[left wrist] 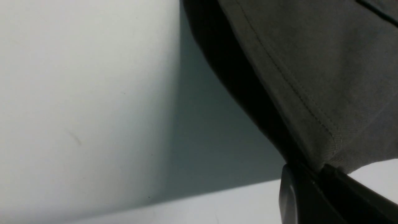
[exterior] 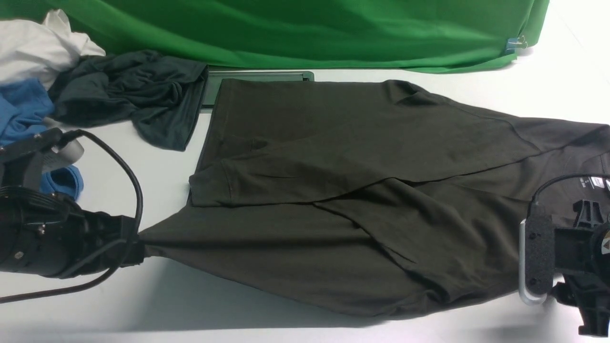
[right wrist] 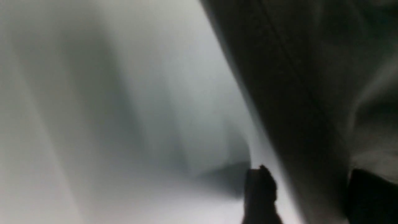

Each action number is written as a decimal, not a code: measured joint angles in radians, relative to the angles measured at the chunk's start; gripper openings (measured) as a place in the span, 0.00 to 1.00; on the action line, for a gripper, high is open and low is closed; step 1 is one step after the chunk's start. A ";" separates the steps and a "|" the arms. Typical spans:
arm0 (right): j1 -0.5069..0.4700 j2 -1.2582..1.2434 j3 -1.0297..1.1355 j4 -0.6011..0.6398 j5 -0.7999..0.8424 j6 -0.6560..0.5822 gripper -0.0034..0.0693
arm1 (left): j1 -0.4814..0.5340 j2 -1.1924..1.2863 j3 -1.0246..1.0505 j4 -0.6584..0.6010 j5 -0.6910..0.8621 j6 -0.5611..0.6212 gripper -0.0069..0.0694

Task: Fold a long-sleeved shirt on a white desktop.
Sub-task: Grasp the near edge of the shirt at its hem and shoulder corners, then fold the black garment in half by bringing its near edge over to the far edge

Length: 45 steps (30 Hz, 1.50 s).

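The long-sleeved shirt (exterior: pixel 362 190), very dark brown-black, lies spread on the white desktop (exterior: pixel 143 305), with its sleeves crossed over the body and one cuff (exterior: pixel 209 186) pointing left. Its neck label (exterior: pixel 593 182) shows at the far right. My left gripper (exterior: pixel 138 250) is shut on the near hem corner and pulls it taut to a point; in the left wrist view the stitched hem (left wrist: pixel 311 124) runs into the closed left gripper (left wrist: pixel 314 169). My right gripper (right wrist: pixel 311 186) is open near the collar end, and the shirt's edge (right wrist: pixel 298 118) lies loose between its spread fingers.
A charcoal-grey garment (exterior: pixel 138 95), a blue shirt (exterior: pixel 24 109) and a white cloth (exterior: pixel 33 47) are heaped at the back left. Green cloth (exterior: pixel 305 28) hangs along the back. The grey hatch (exterior: pixel 257 76) peeks out behind the shirt. The left arm's cable (exterior: pixel 133 181) loops above the table.
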 joint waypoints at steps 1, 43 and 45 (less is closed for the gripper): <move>0.000 0.003 0.000 0.000 0.000 0.000 0.62 | 0.000 0.000 0.000 0.000 0.000 0.000 0.12; -0.074 0.122 -0.521 0.081 0.421 0.159 0.10 | 0.000 0.423 -0.429 -0.166 -0.051 0.141 0.12; -0.073 0.161 -0.577 0.081 0.431 0.159 0.10 | 0.000 0.471 -0.486 -0.167 -0.047 0.143 0.12</move>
